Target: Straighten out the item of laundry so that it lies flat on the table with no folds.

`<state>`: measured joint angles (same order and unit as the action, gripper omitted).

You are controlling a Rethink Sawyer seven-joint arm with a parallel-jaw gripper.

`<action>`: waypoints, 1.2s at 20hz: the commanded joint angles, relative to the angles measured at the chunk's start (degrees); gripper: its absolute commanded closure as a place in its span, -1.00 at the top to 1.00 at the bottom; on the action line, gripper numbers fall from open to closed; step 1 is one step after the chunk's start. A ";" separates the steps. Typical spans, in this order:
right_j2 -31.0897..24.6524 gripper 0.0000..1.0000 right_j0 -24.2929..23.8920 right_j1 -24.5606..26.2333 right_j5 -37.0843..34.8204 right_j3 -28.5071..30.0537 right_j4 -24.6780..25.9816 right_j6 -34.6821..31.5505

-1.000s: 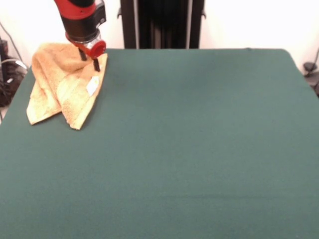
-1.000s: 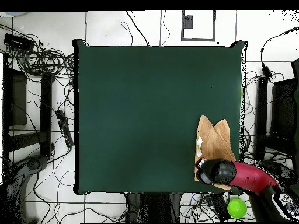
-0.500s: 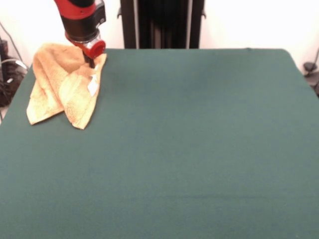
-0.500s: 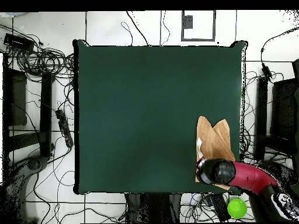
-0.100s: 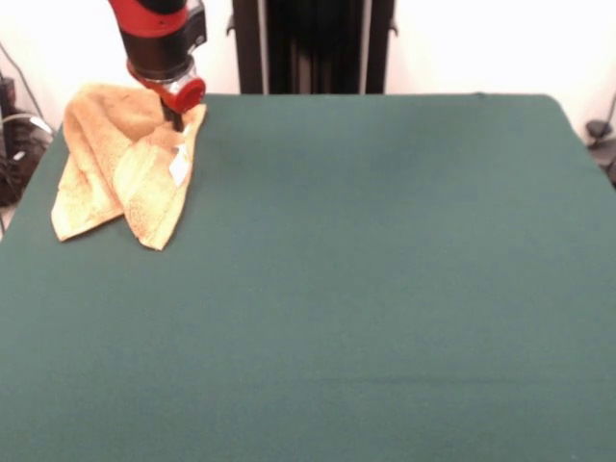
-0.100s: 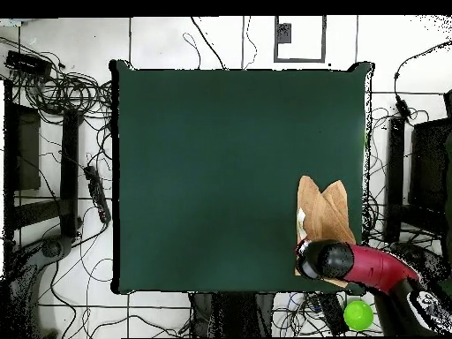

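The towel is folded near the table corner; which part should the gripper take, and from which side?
Probably the top flap's corner by the white tag, coming from above. The towel is doubled into two pointed flaps, and the gripper already sits at that layer's far end, so pulling it toward the open table should unfold it.

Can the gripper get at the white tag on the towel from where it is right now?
Probably yes. The gripper is down at the towel's far edge, and the white tag lies exposed on top of the fold just beside it, with nothing covering it.
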<state>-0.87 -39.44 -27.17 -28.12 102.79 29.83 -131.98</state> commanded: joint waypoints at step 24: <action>-10.17 -1.00 6.82 2.46 4.66 8.23 -27.07 -10.11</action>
<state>-0.67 -36.08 -26.02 -26.93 105.81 9.60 -131.99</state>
